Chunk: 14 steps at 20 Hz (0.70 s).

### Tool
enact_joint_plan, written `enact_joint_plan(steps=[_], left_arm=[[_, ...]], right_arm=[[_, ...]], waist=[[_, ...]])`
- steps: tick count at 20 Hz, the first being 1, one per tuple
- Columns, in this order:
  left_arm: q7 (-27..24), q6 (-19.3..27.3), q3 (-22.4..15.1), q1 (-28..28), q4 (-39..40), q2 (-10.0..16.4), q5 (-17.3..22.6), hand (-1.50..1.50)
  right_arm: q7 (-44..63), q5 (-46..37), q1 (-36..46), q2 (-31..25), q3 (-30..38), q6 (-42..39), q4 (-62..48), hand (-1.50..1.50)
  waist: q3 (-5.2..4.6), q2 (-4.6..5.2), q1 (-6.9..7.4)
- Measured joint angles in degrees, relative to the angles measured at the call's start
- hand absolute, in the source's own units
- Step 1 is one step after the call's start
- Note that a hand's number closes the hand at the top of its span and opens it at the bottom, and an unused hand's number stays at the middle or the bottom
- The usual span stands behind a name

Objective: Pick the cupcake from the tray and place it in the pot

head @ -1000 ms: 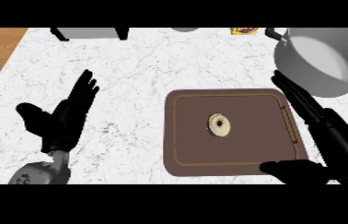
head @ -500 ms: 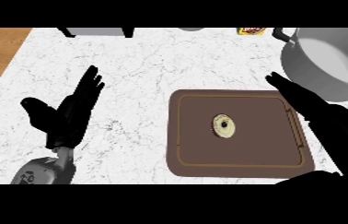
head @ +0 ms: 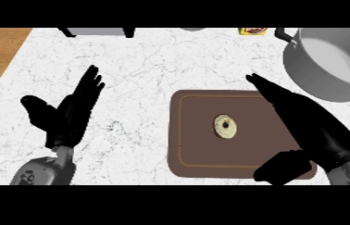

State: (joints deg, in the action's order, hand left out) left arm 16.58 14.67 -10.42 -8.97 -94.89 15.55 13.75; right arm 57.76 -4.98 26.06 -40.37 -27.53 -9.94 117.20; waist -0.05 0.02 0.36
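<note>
Right hand (head: 308, 122), black, is spread wide and holds nothing. I see its fingers (head: 270, 87) straight, pointing up-left over the right side of the dark brown rectangular tray (head: 176, 127), with the thumb (head: 280, 168) sticking out low over the tray's bottom right corner. Small round pale cupcake (head: 226, 127) sits near the tray's middle, seen from above, left of that hand and apart from it, untouched. Large grey metal pot (head: 321, 66) stands at the upper right on the white marbled counter (head: 150, 71), near the tray's top right corner, with a black handle (head: 282, 33) at its top left. Left hand (head: 68, 115) rests open at the counter's left, fingers up, well apart from the tray. Along the far edge I note a grey object on black legs (head: 96, 32) and a small yellow item (head: 253, 30); can't tell what either is. Wood-coloured strip (head: 12, 46) shows at the top left.
</note>
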Motion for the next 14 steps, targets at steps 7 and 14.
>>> enact_joint_plan(steps=[7, 14], left_arm=[[-0.2, -0.5, 0.9, 0.1, 0.0, -0.8, -1.1, 0.0], [0.9, -2.1, 2.2, 0.6, -0.9, -1.7, -1.8, 0.0]], right_arm=[[1.6, -4.1, 0.1, 3.4, -3.4, -1.9, -3.4, -1.5], [1.4, -11.6, -4.1, 8.5, -3.7, -2.0, -2.6, -1.5]], waist=[[0.01, -0.04, -0.14], [0.04, -0.07, -0.32]])
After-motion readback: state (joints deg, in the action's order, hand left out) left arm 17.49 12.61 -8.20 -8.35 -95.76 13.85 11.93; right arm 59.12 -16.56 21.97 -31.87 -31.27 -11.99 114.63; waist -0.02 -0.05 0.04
